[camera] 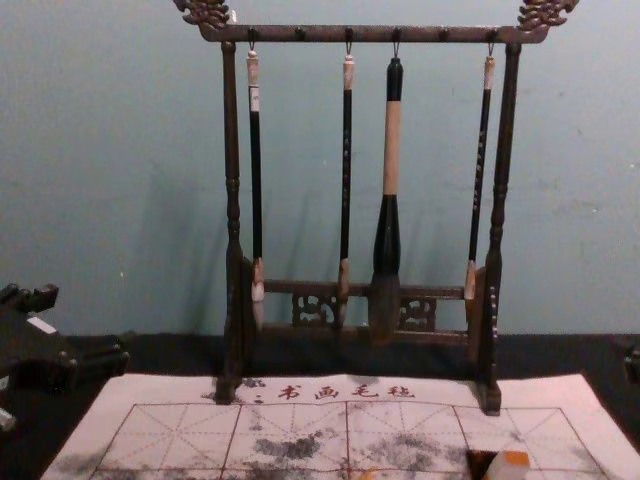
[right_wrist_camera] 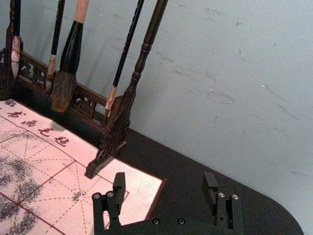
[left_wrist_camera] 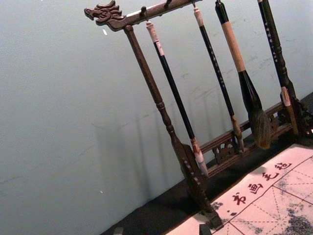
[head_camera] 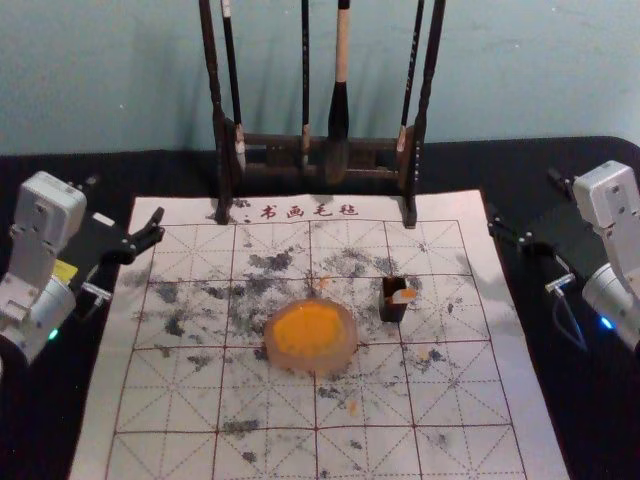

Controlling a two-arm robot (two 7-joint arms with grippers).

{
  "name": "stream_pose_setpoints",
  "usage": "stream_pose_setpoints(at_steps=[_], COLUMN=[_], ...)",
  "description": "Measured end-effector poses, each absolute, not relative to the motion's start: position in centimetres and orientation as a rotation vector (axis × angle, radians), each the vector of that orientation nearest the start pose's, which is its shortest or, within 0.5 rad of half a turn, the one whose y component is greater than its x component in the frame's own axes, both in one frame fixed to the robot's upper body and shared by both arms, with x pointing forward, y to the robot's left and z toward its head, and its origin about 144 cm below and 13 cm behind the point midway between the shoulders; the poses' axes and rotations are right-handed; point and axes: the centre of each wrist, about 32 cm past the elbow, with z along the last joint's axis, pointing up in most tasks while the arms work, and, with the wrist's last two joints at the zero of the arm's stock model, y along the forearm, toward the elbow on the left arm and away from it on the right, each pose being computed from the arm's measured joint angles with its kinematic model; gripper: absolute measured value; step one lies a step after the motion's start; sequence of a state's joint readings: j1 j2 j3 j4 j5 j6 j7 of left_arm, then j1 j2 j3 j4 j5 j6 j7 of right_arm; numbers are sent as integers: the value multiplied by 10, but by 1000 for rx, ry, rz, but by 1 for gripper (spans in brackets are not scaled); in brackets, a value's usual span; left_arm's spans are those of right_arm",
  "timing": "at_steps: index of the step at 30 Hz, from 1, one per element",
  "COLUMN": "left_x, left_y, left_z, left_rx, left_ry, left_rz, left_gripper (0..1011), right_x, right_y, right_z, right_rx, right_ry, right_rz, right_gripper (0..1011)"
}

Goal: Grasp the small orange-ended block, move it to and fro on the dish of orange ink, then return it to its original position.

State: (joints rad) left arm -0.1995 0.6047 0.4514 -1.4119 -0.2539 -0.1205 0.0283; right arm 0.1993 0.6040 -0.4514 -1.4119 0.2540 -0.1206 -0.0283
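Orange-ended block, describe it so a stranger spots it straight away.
Under the brush rack lies a gridded mat bearing a dish of orange ink. Right of the dish, at a dark box, sits the block, pale with an orange end, unlike either.

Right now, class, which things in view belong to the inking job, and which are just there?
For the job:
orange-ended block, at the dark holder
dish of orange ink

Just there:
wooden rack
four brushes hanging from it
printed mat under the dish
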Motion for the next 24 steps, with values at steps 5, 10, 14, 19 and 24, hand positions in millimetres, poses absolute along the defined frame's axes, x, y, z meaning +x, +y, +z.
stream_pose_setpoints(at_steps=[5,10,14,19,24], left_x=[489,489,489,489,489], left_y=[310,310,310,310,310], left_z=[1140,1140,1140,1140,1140], left_rx=[305,304,304,304,304], left_ry=[-285,-285,-285,-285,-285], left_rz=[1248,1248,1248,1248,1248], left_gripper=[1001,1001,1001,1001,1001], right_x=[489,489,489,489,489], right_y=[-310,-310,-310,-310,-310], right_z=[1140,1140,1140,1140,1140], right_rx=[-304,-304,-304,-304,-304], right_ry=[-285,-285,-285,-285,-285], right_rz=[-1248,-1248,-1248,-1248,-1248], right_gripper=[1000,1000,1000,1000,1000])
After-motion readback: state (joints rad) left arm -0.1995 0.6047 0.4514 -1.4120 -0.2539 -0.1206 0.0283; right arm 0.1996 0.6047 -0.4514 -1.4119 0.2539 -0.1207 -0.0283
